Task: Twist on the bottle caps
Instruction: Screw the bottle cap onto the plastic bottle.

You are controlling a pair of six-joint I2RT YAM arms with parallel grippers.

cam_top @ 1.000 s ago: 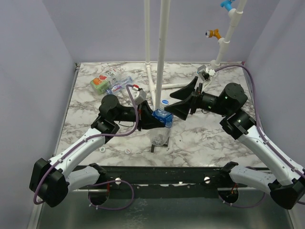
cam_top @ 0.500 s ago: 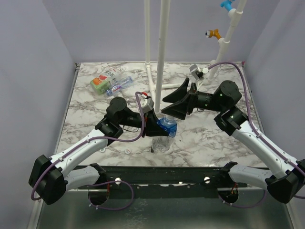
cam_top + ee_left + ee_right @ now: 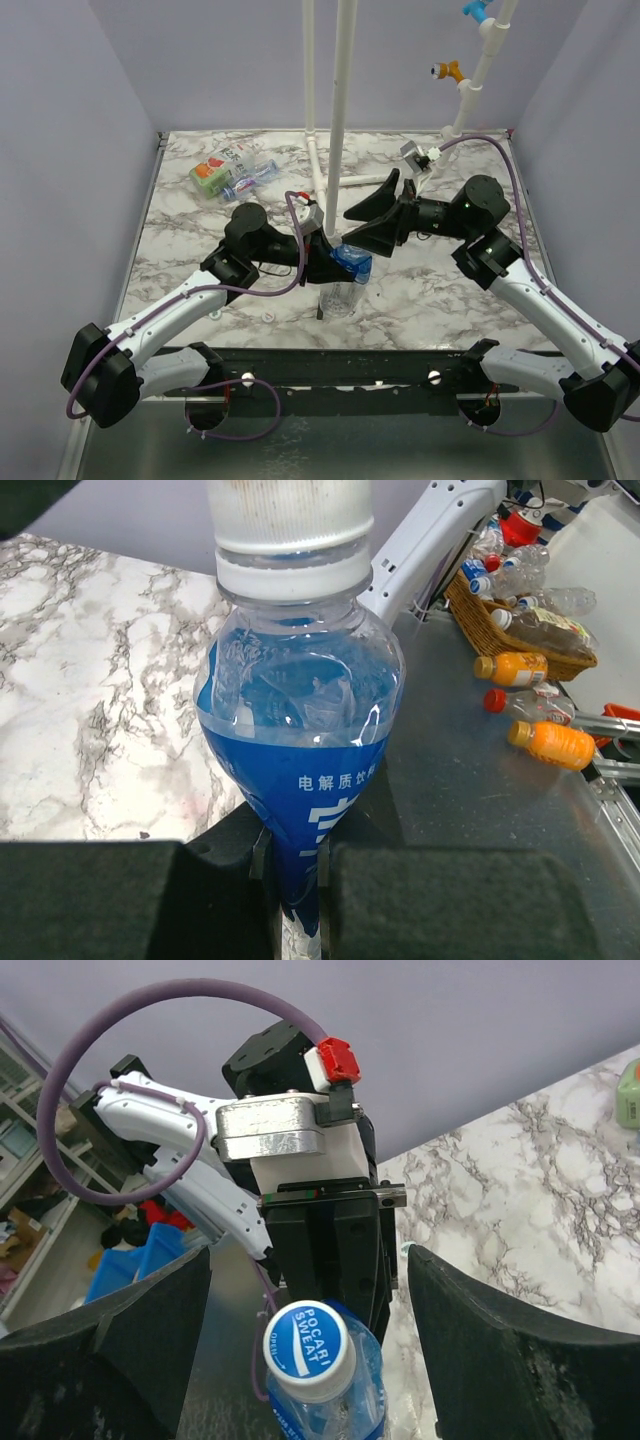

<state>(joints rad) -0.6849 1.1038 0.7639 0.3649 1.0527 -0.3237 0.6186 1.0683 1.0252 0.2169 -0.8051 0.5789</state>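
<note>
In the left wrist view the bottle's (image 3: 300, 740) cap (image 3: 290, 520) is cut off by the top edge and its lower body is hidden between the left gripper's (image 3: 300, 895) blurred fingers (image 3: 120, 900); the right wrist view's bottom edge crops it below the shoulder.

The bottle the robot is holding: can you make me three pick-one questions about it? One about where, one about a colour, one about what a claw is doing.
1. Where is the bottle? A) lying on the table B) in the left gripper C) in a basket
2. What colour is its label? A) green B) red C) blue
3. How is the right gripper? A) open B) shut on the bottle C) shut, empty
B: its fingers squeeze the bottle's label. C: it is blue. A: its fingers stand wide apart.
</note>
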